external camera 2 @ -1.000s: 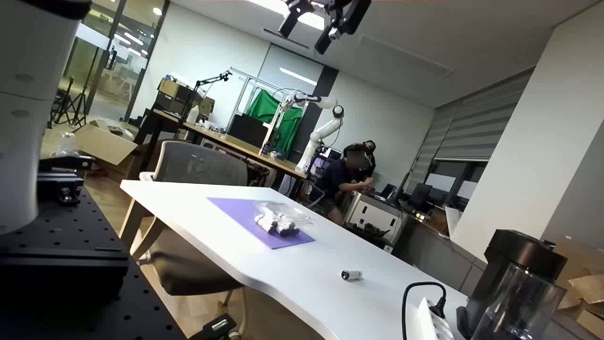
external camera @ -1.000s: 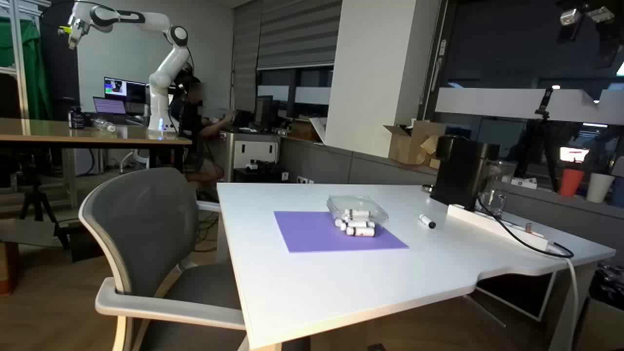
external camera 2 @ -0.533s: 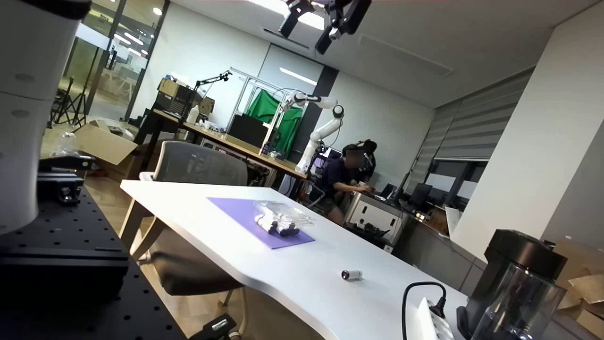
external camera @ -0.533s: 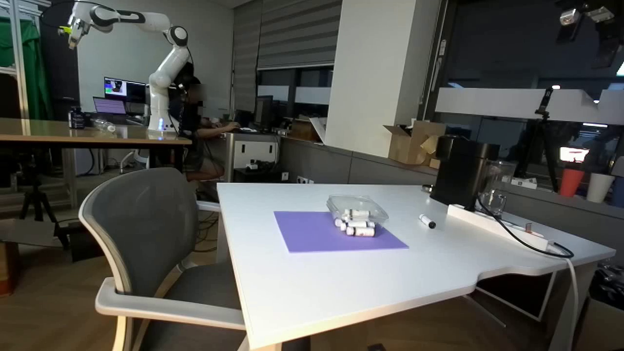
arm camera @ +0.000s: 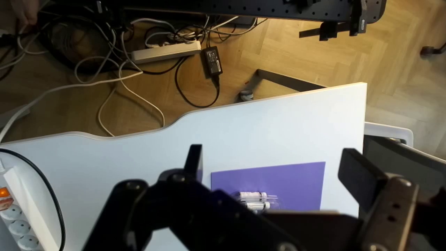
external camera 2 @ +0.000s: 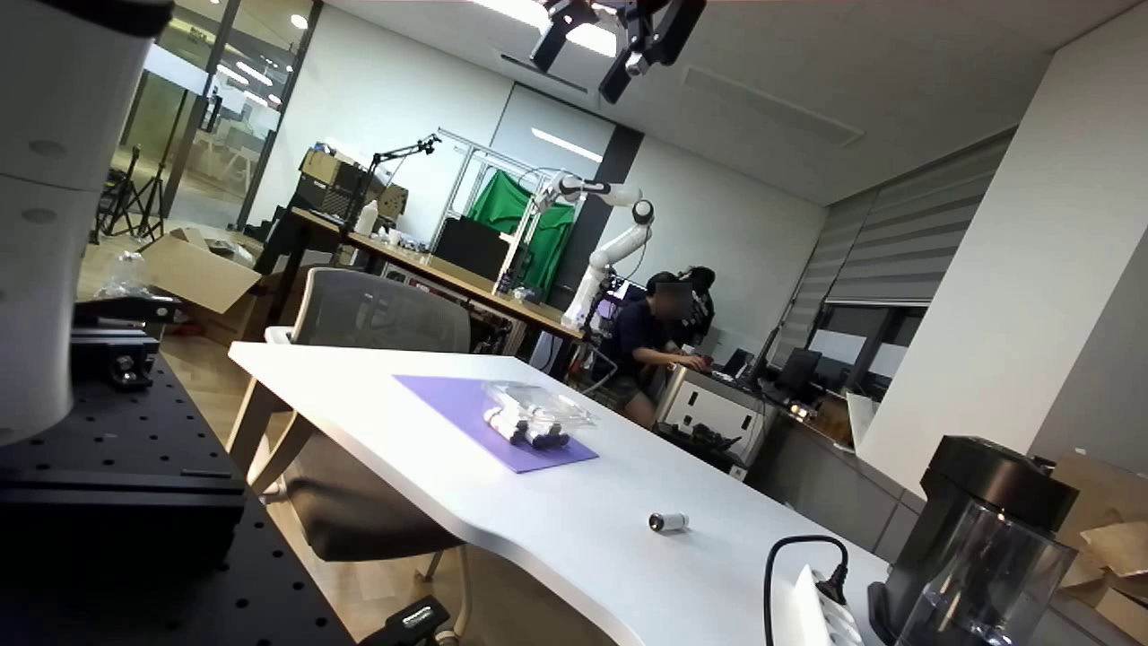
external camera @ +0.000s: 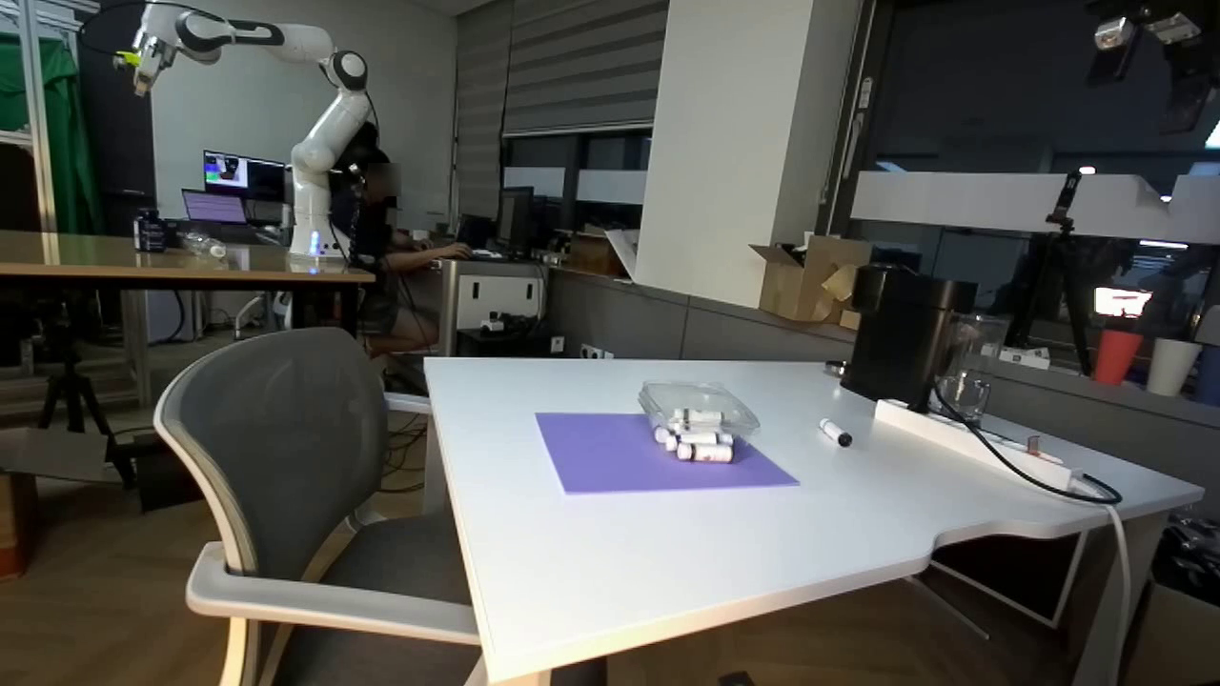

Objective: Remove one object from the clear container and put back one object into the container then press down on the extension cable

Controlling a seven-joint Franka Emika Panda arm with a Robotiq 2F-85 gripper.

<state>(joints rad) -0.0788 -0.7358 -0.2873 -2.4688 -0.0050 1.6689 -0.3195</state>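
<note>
The clear container (external camera: 681,395) rests on the purple mat (external camera: 610,457), and it also shows in an exterior view (external camera 2: 538,397). Several short white cylinders (external camera: 705,453) with dark ends show in it or at its near side; I cannot tell which for all. A loose white cylinder with a black end (external camera: 836,433) lies on the table, also in an exterior view (external camera 2: 668,522). The extension cable (external camera: 972,448) is a white socket strip, partly visible in the wrist view (arm camera: 33,212). My gripper (arm camera: 273,162) is open and empty, high above the table (external camera 2: 581,72).
A black machine (external camera: 905,333) with a clear tank stands behind the strip. A black cord (external camera: 1001,457) loops over the strip. A grey chair (external camera: 286,448) stands at the table's side. The white table (external camera: 762,543) has a curved edge.
The person in the background has lowered an arm and shifted slightly. The gripper and the things on the table have not moved.
</note>
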